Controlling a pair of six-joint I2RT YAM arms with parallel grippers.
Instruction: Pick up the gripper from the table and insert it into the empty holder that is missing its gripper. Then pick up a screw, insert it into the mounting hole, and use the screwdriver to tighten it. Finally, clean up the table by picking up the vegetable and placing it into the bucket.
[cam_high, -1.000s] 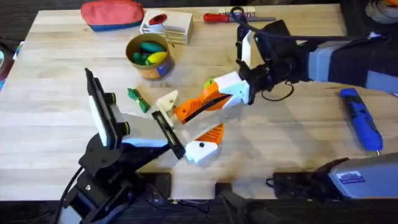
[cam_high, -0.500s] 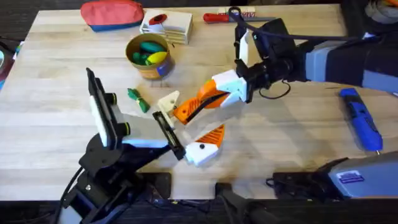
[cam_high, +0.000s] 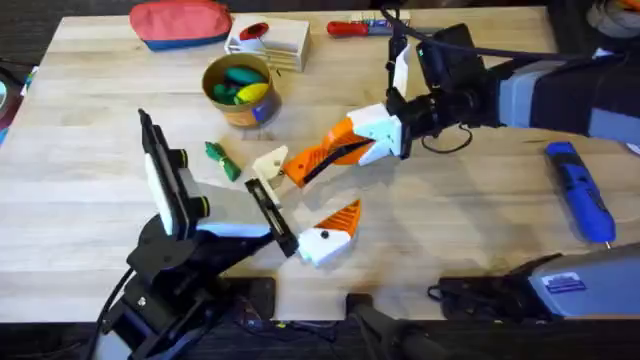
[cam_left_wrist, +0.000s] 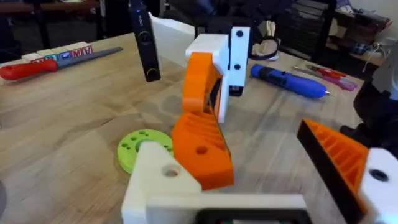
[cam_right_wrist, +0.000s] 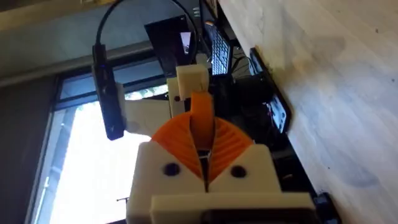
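Right gripper (cam_high: 336, 149) clamped on the gripper (cam_left_wrist: 200, 148) at the holder (cam_high: 270, 160); left gripper (cam_high: 300, 205) apparently open, empty; light, rigid, probably slippery plastic, best pinched across flat sides.

pale wooden table (cam_high: 90, 200) against dark floor; a bright window (cam_right_wrist: 74, 168) shows behind dark shelving (cam_left_wrist: 311, 25).

From here I can't tell whether the orange gripper (cam_left_wrist: 200, 148) is seated on the holder (cam_left_wrist: 163, 180); the joint is hidden. My right gripper (cam_high: 300, 170) covers most of the green disc (cam_left_wrist: 138, 147) from overhead. The red pouch (cam_high: 181, 22) and red-handled screwdriver (cam_high: 352, 28) are near the overhead edge. The bucket (cam_high: 240, 90) contents are too small to name.
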